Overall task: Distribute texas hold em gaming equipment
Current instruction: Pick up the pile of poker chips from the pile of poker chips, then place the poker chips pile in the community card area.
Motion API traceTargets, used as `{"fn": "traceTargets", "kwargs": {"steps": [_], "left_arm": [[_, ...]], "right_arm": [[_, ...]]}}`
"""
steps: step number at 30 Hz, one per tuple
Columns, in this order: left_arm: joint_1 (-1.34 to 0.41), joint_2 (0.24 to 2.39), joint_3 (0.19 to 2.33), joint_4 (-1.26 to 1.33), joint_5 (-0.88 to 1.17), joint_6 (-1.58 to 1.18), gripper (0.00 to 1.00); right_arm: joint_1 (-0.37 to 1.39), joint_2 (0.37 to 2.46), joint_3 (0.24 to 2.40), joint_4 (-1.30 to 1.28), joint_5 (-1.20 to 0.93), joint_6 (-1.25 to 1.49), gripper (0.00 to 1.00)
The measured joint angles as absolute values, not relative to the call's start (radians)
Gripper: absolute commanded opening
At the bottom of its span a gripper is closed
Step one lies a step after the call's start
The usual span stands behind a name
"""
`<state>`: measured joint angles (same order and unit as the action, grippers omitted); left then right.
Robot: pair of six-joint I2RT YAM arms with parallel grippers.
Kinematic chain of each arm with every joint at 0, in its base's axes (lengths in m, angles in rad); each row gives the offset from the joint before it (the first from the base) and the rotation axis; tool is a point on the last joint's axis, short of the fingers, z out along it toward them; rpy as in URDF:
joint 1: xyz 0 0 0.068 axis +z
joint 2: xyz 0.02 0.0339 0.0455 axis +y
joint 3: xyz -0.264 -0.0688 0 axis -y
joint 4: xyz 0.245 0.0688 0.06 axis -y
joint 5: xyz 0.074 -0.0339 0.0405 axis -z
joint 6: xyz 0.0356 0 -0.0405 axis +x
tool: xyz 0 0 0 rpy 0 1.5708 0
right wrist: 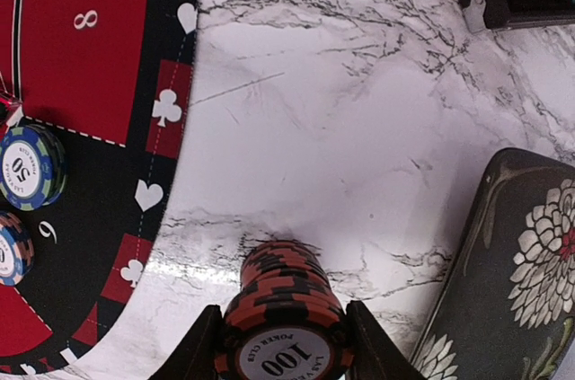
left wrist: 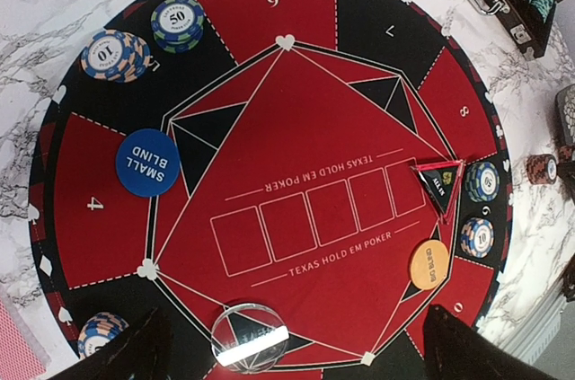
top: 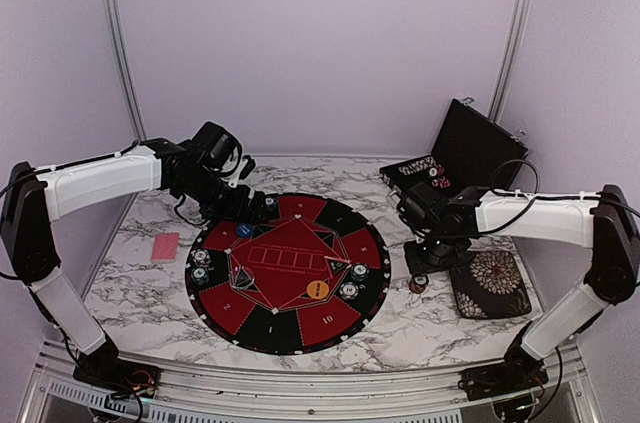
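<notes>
My right gripper (right wrist: 284, 351) is shut on a tall stack of red-and-black 100 chips (right wrist: 282, 304), upright on the marble just right of the round poker mat (top: 288, 318). In the top view that stack (top: 418, 284) sits under the right gripper (top: 421, 271). My left gripper (left wrist: 296, 364) hangs open above the mat's far-left edge, nothing between its fingers (left wrist: 135, 355). On the mat lie blue-striped chip stacks (left wrist: 114, 55), a green 50 stack (left wrist: 177, 23), a blue small-blind disc (left wrist: 147, 162), an orange disc (left wrist: 429, 264) and a clear disc (left wrist: 250, 337). A pink-backed card (top: 165, 245) lies left of the mat.
The open black case (top: 462, 148) with more chips stands at the back right. A dark flower-patterned tray (right wrist: 517, 281) lies close to the right of the held stack. Two chip stacks (right wrist: 31, 164) sit on the mat's right rim, beside a triangular all-in marker (left wrist: 443, 184).
</notes>
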<state>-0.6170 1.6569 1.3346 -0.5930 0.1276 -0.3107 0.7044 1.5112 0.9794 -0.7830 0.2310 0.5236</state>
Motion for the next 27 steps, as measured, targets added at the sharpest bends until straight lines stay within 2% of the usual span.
{"fn": "traceTargets", "kwargs": {"steps": [14,27], "left_arm": [[-0.547,1.654,1.25,-0.549,0.176,-0.329,0.99],[-0.53,1.573,1.152,-0.511,0.201,-0.332,0.99]], "right_arm": [[0.742,1.584,1.132,-0.811,0.249,0.504,0.27],[0.841,1.881,1.493,-0.852,0.265,0.47,0.26]]}}
